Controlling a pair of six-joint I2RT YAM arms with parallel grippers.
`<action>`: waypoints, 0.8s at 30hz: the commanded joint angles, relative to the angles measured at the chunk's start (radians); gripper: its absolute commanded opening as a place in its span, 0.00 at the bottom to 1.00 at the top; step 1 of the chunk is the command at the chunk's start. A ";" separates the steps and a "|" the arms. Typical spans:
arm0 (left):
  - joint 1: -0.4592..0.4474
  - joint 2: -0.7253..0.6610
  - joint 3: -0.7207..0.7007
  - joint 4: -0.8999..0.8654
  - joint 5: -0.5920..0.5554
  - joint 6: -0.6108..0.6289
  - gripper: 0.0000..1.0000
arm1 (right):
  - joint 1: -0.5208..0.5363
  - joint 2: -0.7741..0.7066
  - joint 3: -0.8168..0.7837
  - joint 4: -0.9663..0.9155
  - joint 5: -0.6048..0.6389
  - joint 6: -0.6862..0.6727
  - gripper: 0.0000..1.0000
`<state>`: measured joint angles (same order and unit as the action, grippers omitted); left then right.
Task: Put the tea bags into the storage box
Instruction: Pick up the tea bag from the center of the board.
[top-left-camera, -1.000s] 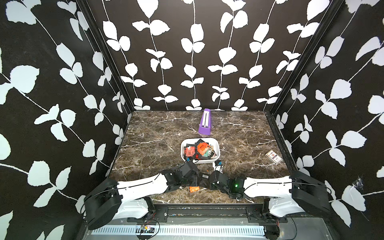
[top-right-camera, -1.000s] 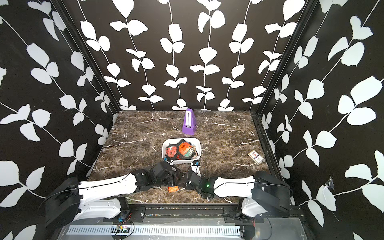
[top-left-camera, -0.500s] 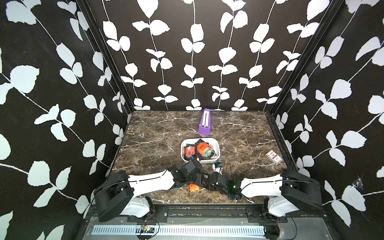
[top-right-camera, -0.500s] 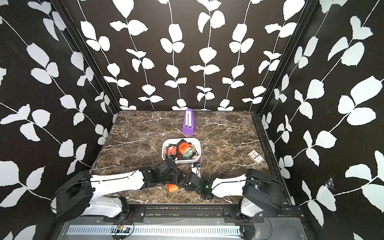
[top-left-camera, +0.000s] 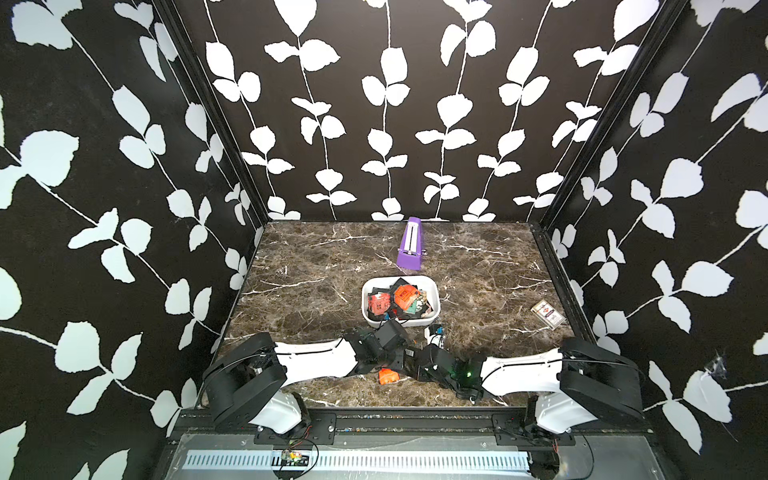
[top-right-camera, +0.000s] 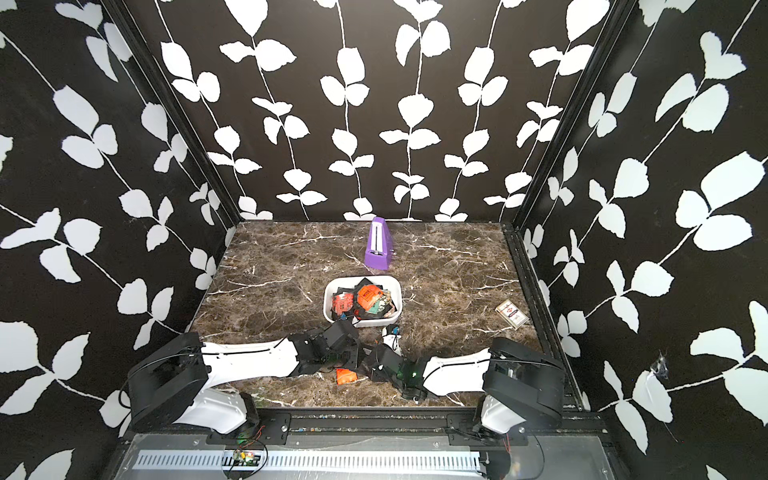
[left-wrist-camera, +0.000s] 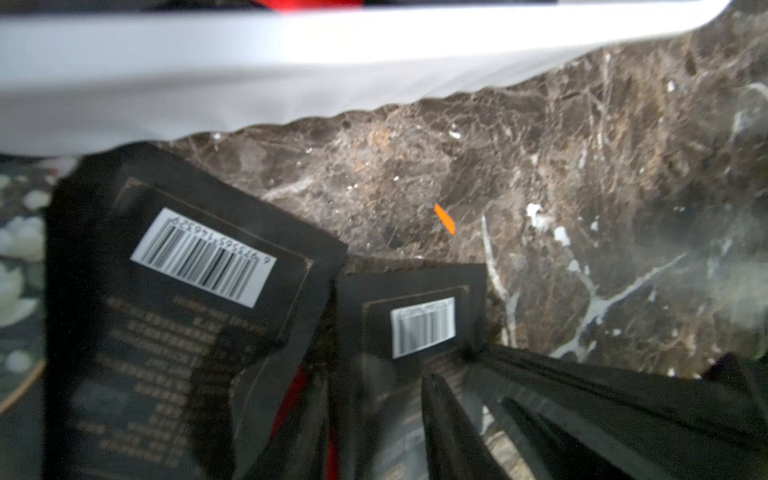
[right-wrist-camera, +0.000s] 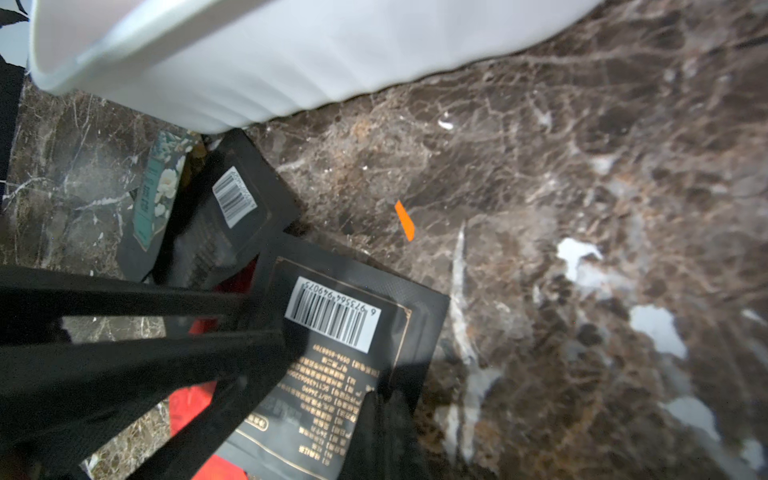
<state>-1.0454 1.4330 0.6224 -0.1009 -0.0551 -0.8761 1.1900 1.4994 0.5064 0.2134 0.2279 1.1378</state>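
The white storage box (top-left-camera: 434, 286) sits mid-way along the marble table (top-left-camera: 316, 270), heaped with orange and black tea bags (top-left-camera: 399, 297). 2 black barcoded sachets (right-wrist-camera: 332, 320) lie just outside it. The right gripper (right-wrist-camera: 380, 419) is pinched together (tips at a sachet's edge). With the left gripper (top-left-camera: 401, 356), I cannot tell.

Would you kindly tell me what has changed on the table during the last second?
The left arm shifted toward the middle, carrying the left gripper nearer the storage box, above the black tea bags; the right arm swung its elbow inward. No pickup or release is visible. The right gripper stayed shut; the orange tea bag, purple wedge and card pack did not move.
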 joint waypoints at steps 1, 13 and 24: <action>0.001 -0.005 0.007 0.017 0.007 -0.009 0.36 | -0.004 0.026 -0.023 -0.032 -0.013 0.007 0.00; 0.001 -0.037 0.009 0.031 0.049 -0.028 0.07 | -0.004 0.017 -0.036 -0.025 -0.013 0.011 0.00; 0.001 -0.080 0.043 -0.066 0.066 0.025 0.00 | -0.004 -0.118 -0.047 -0.135 0.057 -0.023 0.01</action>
<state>-1.0458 1.4048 0.6266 -0.0971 0.0059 -0.8917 1.1900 1.4410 0.4770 0.1715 0.2344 1.1370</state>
